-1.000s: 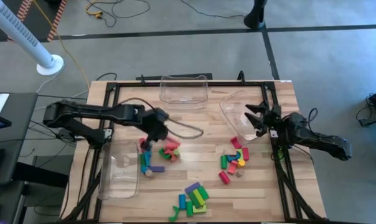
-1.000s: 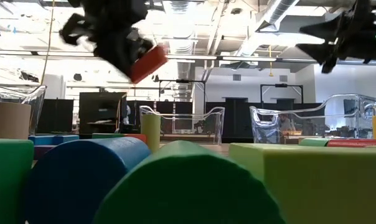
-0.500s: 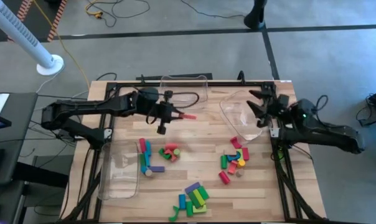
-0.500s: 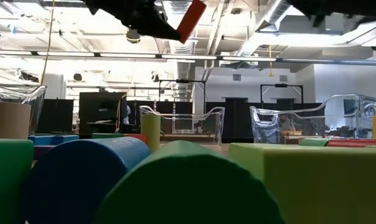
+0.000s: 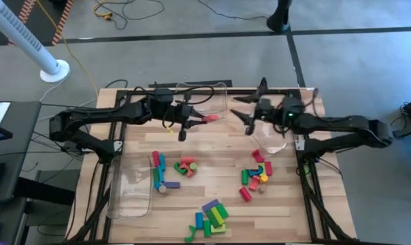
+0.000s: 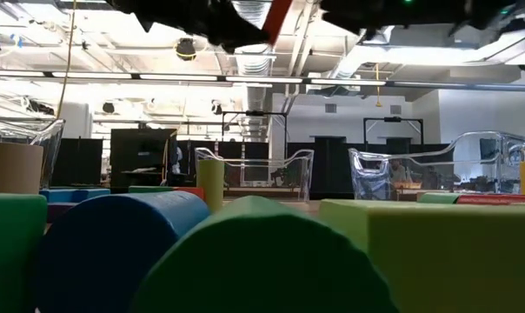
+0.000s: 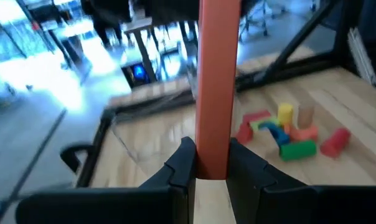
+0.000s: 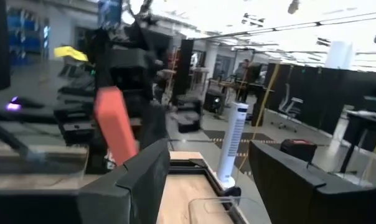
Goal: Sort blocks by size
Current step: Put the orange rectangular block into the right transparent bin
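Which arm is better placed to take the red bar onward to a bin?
Right, probably. The left hand holds the red bar out over mid-table, and the right hand faces it, open, close by, apparently set for a handover. The clear bin lies under the right arm.

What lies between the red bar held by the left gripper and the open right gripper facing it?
Nothing: in the high view only a bare gap of table separates the red bar in the left gripper from the right gripper.

The right gripper point(image 5: 241, 112) has swung in toward the left gripper's point(image 5: 200, 120) red bar point(image 5: 209, 119).
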`<action>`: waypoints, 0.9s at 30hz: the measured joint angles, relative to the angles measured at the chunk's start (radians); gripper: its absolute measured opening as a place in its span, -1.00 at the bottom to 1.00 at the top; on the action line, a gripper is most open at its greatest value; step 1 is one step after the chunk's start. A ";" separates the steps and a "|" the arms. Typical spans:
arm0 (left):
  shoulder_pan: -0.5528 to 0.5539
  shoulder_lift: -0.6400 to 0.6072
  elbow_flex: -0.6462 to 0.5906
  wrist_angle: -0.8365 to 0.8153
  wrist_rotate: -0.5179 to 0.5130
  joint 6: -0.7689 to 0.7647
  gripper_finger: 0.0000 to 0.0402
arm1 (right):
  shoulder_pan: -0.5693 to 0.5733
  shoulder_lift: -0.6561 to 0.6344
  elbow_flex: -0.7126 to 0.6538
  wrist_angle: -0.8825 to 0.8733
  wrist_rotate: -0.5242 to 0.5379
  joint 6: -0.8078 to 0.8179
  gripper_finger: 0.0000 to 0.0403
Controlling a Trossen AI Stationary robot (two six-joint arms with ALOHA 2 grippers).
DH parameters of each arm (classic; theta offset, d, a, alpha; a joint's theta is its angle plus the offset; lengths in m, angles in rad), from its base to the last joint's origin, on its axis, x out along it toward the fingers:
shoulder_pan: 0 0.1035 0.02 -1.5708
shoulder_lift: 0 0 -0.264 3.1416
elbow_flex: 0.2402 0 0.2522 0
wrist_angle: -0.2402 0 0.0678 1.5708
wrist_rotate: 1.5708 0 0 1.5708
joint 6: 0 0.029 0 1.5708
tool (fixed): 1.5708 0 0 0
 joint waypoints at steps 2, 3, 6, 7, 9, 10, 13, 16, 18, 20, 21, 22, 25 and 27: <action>0.000 0.029 0.001 0.035 -0.001 0.003 -0.73 | 0.022 0.046 0.030 0.005 0.000 -0.031 0.27; 0.000 0.034 0.001 0.036 -0.003 0.001 -0.73 | 0.032 0.065 0.044 0.004 0.001 -0.045 0.27; 0.000 0.047 0.000 0.058 -0.001 0.007 -0.72 | 0.051 0.105 0.076 0.005 0.001 -0.060 0.27; 0.000 0.048 0.000 0.058 -0.001 0.007 -0.72 | 0.054 0.112 0.087 -0.010 0.002 -0.060 0.27; 0.000 0.050 0.000 0.062 -0.005 0.013 -0.72 | 0.056 0.118 0.098 -0.028 0.001 -0.059 0.27; 0.000 0.050 -0.001 0.061 -0.005 0.023 -0.72 | 0.056 0.118 0.100 -0.042 0.001 -0.059 0.27; 0.003 0.050 -0.002 0.063 -0.015 0.038 -0.72 | 0.062 0.117 0.101 -0.052 0.001 -0.054 0.27; 0.009 0.050 -0.002 0.066 -0.007 0.048 -0.72 | 0.075 0.117 0.100 -0.055 -0.014 -0.049 0.27; 0.014 0.056 -0.002 0.075 -0.006 0.048 -0.72 | 0.087 0.118 0.100 -0.058 -0.016 -0.049 0.27; 0.021 0.057 -0.001 0.083 -0.016 0.044 -0.72 | 0.099 0.119 0.099 -0.071 -0.025 -0.049 0.27; 0.023 0.057 -0.001 0.085 -0.017 0.044 -0.72 | 0.104 0.121 0.098 -0.076 -0.026 -0.050 0.27; 0.025 0.056 0.000 0.084 -0.012 0.047 -0.72 | 0.109 0.122 0.097 -0.076 -0.025 -0.052 0.27; 0.023 0.057 0.000 0.082 -0.016 0.046 -0.72 | 0.116 0.119 0.098 -0.075 -0.027 -0.052 0.27; 0.023 0.057 0.000 0.088 -0.016 0.045 -0.72 | 0.115 0.120 0.098 -0.081 -0.027 -0.052 0.27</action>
